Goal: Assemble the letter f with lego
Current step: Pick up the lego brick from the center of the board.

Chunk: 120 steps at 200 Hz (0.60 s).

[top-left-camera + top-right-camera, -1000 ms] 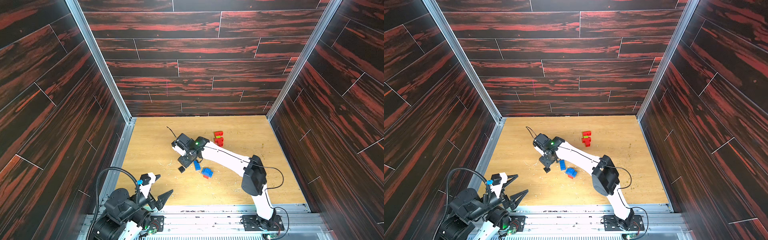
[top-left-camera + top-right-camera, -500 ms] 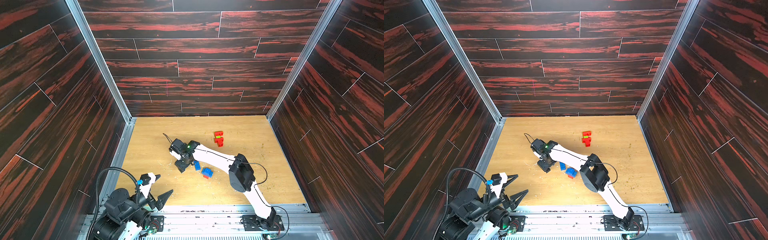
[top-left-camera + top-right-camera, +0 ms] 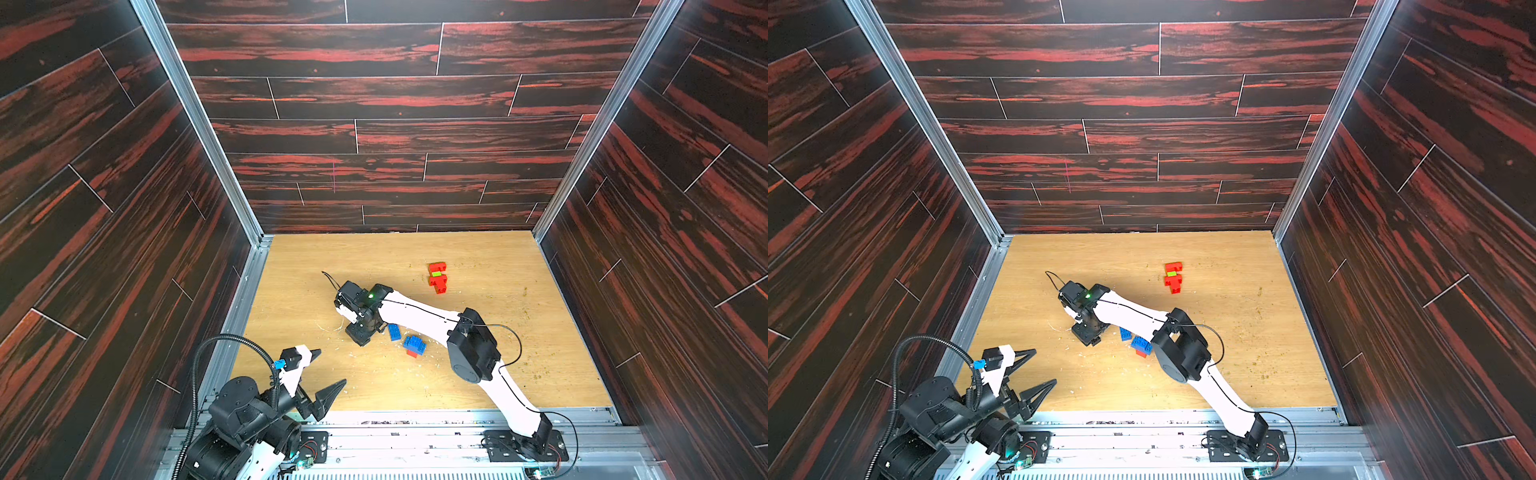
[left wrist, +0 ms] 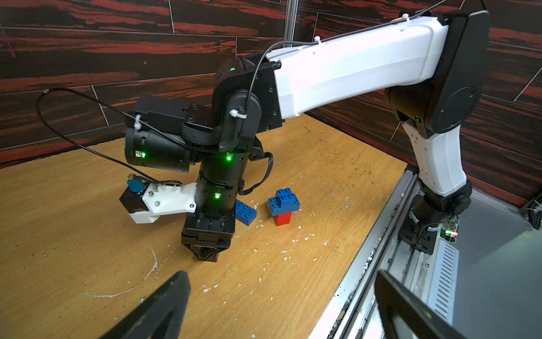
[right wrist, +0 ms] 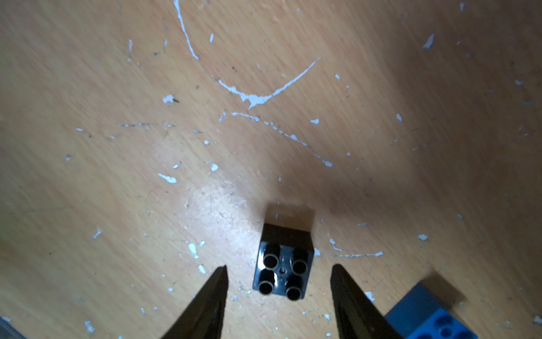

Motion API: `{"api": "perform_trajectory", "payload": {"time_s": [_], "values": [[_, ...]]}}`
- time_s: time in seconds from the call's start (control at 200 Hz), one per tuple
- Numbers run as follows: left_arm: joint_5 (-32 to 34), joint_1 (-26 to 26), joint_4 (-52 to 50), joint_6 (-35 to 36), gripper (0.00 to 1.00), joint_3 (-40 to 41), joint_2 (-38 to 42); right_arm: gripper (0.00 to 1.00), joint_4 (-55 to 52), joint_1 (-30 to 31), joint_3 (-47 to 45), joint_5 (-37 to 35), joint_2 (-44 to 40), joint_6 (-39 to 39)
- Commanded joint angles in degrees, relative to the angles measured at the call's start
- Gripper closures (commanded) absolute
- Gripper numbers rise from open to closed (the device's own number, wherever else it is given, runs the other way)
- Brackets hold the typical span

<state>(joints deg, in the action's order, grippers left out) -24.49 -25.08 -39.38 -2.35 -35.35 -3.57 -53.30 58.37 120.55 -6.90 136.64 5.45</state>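
Worktop (image 3: 552,324) of pale wood, flecked with white chips, carries everything. The right arm (image 3: 419,318) stretches from the near rail toward the middle. In both top views its wrist covers the right gripper (image 3: 360,337), so what lies beneath cannot be seen there. The left gripper (image 3: 330,368) hangs at the near-left corner, spread wide and empty; its own wrist view cuts the fingers off.

A red cluster (image 3: 437,277) with a lime green piece sits well apart toward the back wall, its brick count hard to tell. A blue stack (image 4: 284,202) stands on a red brick, near a loose blue brick (image 4: 245,212) partly hidden behind the right gripper. In the right wrist view, that gripper's fingers stand parted either side of the black brick (image 5: 283,261), with gaps on both sides.
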Motion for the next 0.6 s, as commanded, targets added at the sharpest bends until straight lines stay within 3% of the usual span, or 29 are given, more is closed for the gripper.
{"api": "perform_trajectory", "payload": {"time_s": [0.0, 0.596], "values": [[-0.74, 0.2, -0.44, 0.86, 0.0, 0.07, 0.41, 0.41, -2.11, 0.6, 1.88, 0.46, 1.73, 0.61], [-0.82, 0.17, -0.4, 0.86, 0.0, 0.07, 0.48, 0.41, -3.28, 0.78, 3.05, 0.79, 3.76, 1.02]]}}
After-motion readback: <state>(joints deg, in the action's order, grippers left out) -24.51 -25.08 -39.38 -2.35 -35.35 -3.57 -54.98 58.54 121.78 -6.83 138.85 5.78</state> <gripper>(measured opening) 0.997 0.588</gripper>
